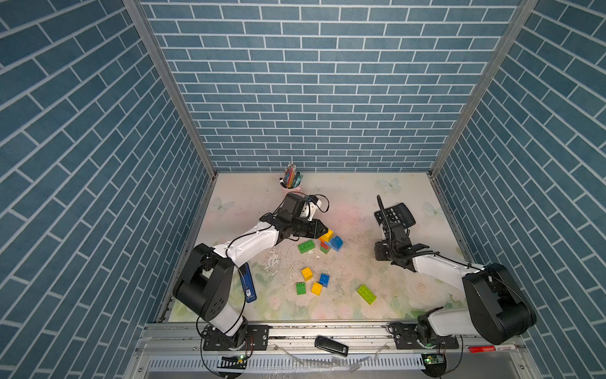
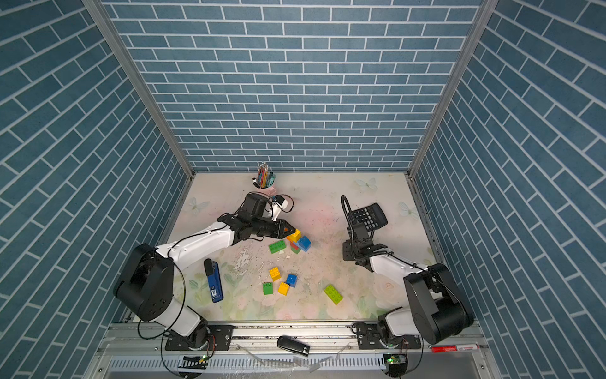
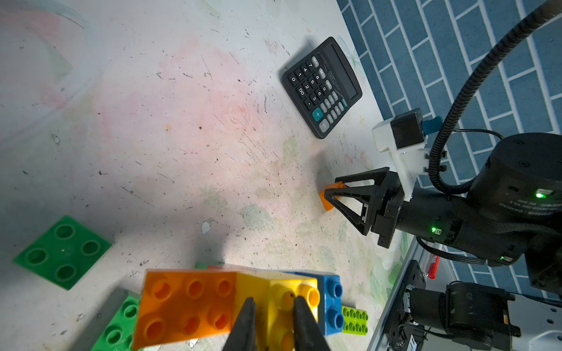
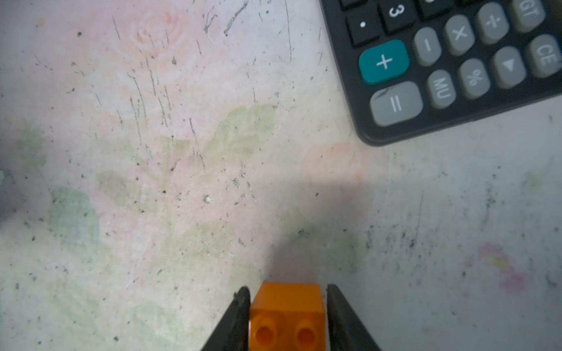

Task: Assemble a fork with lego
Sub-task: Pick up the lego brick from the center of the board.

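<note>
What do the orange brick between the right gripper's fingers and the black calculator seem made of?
Small orange studded brick: likely hard moulded plastic; smooth, slightly glossy faces, crisp edges. Black desk calculator: matte plastic case; grey keys could be rubber or plastic, unclear.

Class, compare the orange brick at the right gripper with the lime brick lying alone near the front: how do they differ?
The orange brick is compact; the lime brick is oblong. The orange brick sits between the right gripper's jaws; the lime brick lies loose, untouched. Both are single studded bricks, joined to nothing.
</note>
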Controlling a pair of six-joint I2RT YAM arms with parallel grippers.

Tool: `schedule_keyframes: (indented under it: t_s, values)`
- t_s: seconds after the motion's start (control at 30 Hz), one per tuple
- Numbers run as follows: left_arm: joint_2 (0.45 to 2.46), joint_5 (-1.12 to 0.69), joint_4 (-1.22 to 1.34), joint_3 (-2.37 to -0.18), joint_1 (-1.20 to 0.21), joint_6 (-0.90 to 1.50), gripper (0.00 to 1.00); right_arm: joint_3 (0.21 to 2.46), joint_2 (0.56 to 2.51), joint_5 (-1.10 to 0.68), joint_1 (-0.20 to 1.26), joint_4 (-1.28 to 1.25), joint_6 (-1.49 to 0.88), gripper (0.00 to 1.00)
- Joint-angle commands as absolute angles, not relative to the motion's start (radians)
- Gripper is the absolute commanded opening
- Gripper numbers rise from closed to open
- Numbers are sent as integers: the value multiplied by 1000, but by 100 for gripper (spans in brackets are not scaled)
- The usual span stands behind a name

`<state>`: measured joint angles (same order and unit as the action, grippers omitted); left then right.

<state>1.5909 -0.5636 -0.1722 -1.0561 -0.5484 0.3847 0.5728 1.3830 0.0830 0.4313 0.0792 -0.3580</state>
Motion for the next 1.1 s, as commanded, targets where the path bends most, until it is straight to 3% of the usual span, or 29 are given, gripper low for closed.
schedule_keyframes:
  t_s: [0.0, 0.4, 0.57, 0.8, 1.07]
  values:
    - [1623, -532, -265, -1037, -547, 376, 23, 576, 1390, 91, 435, 86, -346, 39]
    - [1616, -553, -244, -1070, -545, 397, 26, 601, 1305, 94, 436, 137, -337, 29]
    - [1611, -563, -240, -1097, -543, 404, 29, 621, 1287, -27, 440, 126, -335, 27]
    - [1604, -566, -239, -1100, -539, 408, 31, 627, 1298, -178, 528, 92, -354, 21]
    - [1598, -577, -224, -1122, -537, 422, 35, 631, 1322, -185, 652, 66, -403, 16]
